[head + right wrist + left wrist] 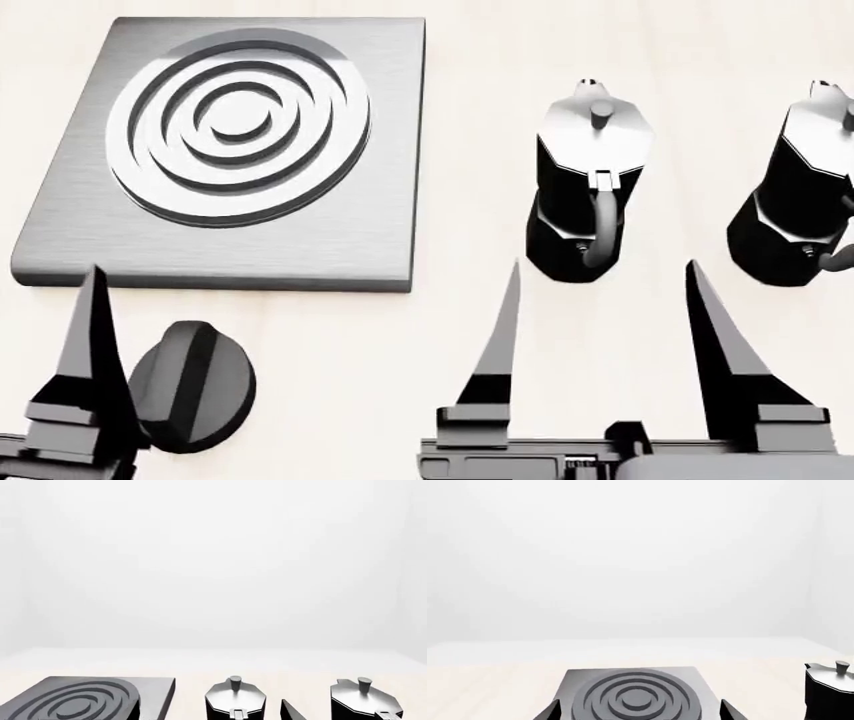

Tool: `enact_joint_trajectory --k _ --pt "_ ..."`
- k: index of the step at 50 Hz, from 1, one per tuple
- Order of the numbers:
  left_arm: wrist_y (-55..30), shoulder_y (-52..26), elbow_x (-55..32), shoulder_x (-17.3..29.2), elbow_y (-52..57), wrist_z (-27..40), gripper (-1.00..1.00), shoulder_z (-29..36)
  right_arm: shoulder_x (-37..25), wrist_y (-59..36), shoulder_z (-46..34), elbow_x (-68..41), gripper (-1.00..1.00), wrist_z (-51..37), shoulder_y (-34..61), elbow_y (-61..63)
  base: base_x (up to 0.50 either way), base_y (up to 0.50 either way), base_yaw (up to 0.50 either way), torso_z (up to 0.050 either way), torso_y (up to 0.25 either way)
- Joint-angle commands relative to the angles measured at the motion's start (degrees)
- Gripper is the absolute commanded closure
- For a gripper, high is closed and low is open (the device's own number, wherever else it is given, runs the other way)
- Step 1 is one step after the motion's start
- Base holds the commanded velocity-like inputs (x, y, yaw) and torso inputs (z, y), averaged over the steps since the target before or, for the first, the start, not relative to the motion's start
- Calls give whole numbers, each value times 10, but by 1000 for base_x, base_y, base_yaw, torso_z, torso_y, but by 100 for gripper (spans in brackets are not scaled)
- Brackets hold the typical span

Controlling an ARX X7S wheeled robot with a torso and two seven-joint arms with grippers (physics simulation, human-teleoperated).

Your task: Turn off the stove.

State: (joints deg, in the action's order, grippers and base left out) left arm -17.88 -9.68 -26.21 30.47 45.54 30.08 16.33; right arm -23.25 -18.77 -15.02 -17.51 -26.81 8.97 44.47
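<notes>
Stove [254, 255] knob [194, 385] shows only from the head — 1 stove, 2 pots [587, 190]; right gripper [603, 345] released, left gripper [94, 370] unclear.

A pale wooden table [454, 320] carries everything. The grey stove [374, 150] lies flat on it, its black knob [194, 385] just in front (nearer the robot). To the stove's right stand two coffee pots [587, 190], side by side.

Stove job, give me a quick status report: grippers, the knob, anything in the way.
Right gripper open, empty. Left gripper: one finger seen beside the knob, state unclear. Stove burner bare. Two moka pots stand off to the right, clear of the knob.
</notes>
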Motion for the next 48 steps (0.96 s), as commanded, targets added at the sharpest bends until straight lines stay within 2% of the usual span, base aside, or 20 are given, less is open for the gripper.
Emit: enact_joint_trajectory --k 1,48 --pt "-18 -15 -7 5 22 8 -100 -2 -3 -15 3 -7 -100 -6 13 23 0 0 0 0 0" --pt "-83 -83 -48 19 94 41 -100 -2 -16 -74 16 -54 -100 -33 73 95 0 0 0 0 0"
